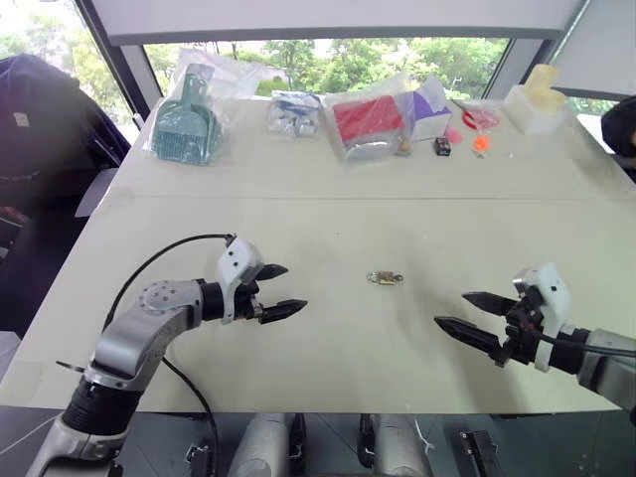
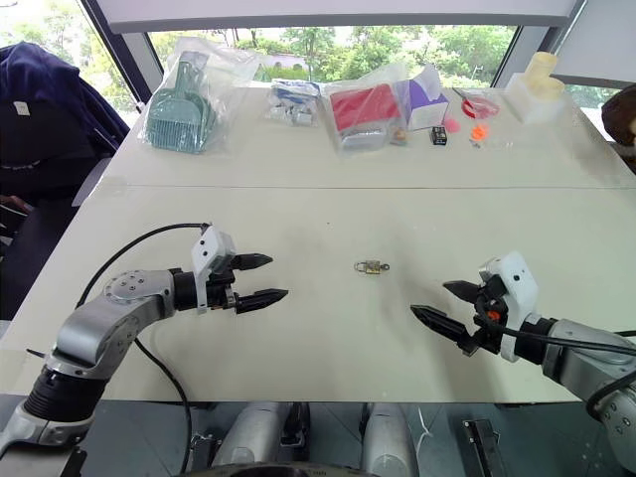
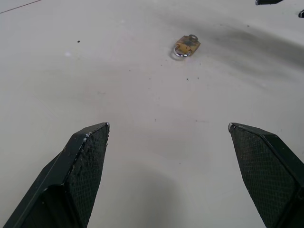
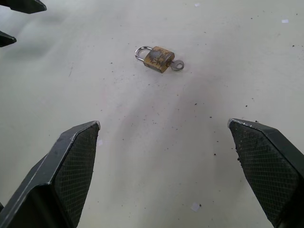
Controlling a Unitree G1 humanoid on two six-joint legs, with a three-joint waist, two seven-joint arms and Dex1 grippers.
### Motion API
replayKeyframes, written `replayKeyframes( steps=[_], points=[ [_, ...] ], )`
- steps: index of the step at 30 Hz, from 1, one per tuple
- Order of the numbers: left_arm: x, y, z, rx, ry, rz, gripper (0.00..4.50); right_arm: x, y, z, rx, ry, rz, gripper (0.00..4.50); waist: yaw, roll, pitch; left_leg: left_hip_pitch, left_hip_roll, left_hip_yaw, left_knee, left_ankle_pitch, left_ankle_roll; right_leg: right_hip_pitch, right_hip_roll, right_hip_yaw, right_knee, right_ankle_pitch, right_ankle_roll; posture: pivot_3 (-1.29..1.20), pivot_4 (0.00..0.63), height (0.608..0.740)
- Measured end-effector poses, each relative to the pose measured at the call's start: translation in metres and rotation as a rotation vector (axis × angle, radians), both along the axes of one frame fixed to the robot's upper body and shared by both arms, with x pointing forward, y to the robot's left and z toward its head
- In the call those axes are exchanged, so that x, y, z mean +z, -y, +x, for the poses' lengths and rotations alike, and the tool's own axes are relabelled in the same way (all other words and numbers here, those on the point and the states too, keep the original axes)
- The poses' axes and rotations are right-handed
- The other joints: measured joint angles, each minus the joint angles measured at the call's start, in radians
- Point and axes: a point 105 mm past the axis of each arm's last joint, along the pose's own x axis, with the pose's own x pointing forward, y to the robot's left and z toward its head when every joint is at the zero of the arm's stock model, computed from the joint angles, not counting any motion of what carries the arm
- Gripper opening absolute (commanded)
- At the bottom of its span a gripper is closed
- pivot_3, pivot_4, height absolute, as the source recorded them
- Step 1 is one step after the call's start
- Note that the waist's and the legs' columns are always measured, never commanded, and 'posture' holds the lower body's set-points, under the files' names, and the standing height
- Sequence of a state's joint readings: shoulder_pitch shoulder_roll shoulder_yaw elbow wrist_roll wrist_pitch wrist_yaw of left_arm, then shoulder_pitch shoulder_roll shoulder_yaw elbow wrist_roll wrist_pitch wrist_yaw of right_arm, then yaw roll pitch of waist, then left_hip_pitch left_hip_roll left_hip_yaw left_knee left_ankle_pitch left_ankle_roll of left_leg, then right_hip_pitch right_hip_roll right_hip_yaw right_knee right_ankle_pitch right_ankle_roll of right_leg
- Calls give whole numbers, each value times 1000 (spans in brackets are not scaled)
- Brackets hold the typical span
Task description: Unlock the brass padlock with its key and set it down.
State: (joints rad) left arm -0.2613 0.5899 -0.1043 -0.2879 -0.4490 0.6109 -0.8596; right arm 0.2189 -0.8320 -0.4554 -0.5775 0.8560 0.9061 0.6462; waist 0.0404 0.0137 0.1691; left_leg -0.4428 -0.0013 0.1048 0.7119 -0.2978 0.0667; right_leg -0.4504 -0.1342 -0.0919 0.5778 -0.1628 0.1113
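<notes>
Bare white table (image 1: 328,328) surrounds the brass padlock (image 1: 384,278), between both wide-apart pincers, left (image 1: 279,291), right (image 1: 475,316).

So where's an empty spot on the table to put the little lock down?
Bare tabletop surrounds the brass padlock, whose key sticks out of it: the stretches between it and the open left gripper, between it and the open right gripper, and toward the near edge. The far edge is crowded with plastic bags and a small black box.
</notes>
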Motion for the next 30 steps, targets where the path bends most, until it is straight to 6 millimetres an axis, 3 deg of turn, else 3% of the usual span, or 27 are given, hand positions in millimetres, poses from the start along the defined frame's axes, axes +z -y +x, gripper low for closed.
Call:
replayKeyframes(
  steps=[7, 21, 26, 30],
  points=[
    [9, 1, 17, 68, 65, -26, 4208, -1, -2, 2, -11, 12, 14, 4488, -2, 0, 0, 0, 0, 0, 0, 1, 1, 0, 0, 0, 0, 0, 0, 0, 150, 735],
    [10, -6, 16, 10, 79, 50, 4208, -2, -5, 5, -3, 26, 11, 4488, 0, 0, 0, 0, 0, 0, 0, 1, 2, 0, 0, 0, 0, 0, 0, 0, 150, 735],
    [46, -6, 43, -61, 190, 106, 4208, -3, -9, 8, 9, 34, 17, 4488, 1, 0, 0, 0, 0, 0, 2, 0, 0, 1, 0, 0, 0, 0, 0, 0, 150, 735],
    [67, 27, 61, -219, 242, 100, 4208, -3, -16, 14, 36, 47, -1, 4488, 3, 0, 0, 0, -1, 0, 2, 2, 3, 2, 0, 0, 0, 0, 0, 0, 150, 735]
  ],
)
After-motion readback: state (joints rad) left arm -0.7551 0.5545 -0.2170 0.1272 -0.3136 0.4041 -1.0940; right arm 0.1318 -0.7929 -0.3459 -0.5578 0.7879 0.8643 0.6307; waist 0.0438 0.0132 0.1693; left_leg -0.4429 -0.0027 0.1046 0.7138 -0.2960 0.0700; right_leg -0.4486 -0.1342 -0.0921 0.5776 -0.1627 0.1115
